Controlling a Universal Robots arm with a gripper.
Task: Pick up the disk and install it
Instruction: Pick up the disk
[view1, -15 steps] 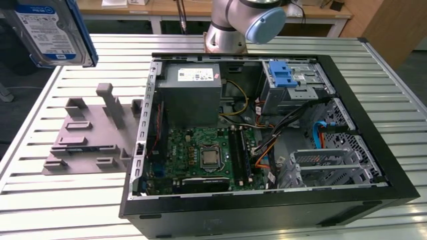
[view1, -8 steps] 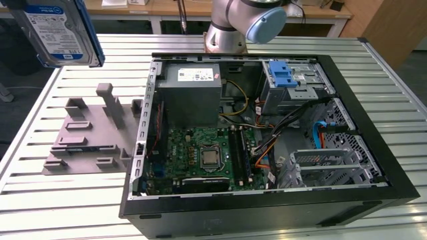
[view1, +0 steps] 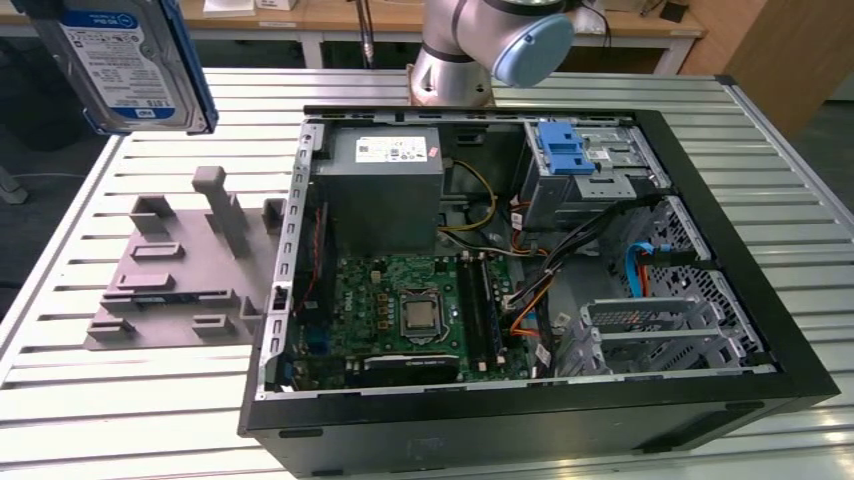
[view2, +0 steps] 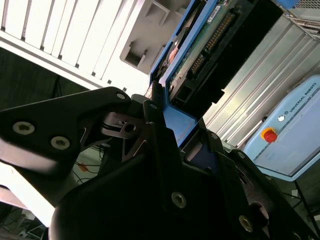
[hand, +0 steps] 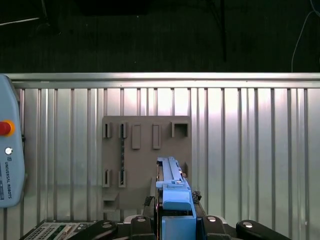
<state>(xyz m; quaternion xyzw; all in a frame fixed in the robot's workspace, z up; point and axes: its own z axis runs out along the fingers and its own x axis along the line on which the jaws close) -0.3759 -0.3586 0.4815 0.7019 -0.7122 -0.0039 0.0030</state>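
While the black pincer (view2: 175, 125) clamps its blue plastic carrier on both sides, the flat rectangular silver disk (view1: 127, 60) hangs in the air at the exterior view's upper left, its white-and-blue label facing the camera, well apart from the open black computer case (view1: 534, 260) on the ribbed metal tabletop (view1: 120, 400). In the second wrist view its other face shows a green circuit board and a dark connector row. In the first wrist view it stands edge-on over the grey moulded fixture plate (hand: 145, 150)
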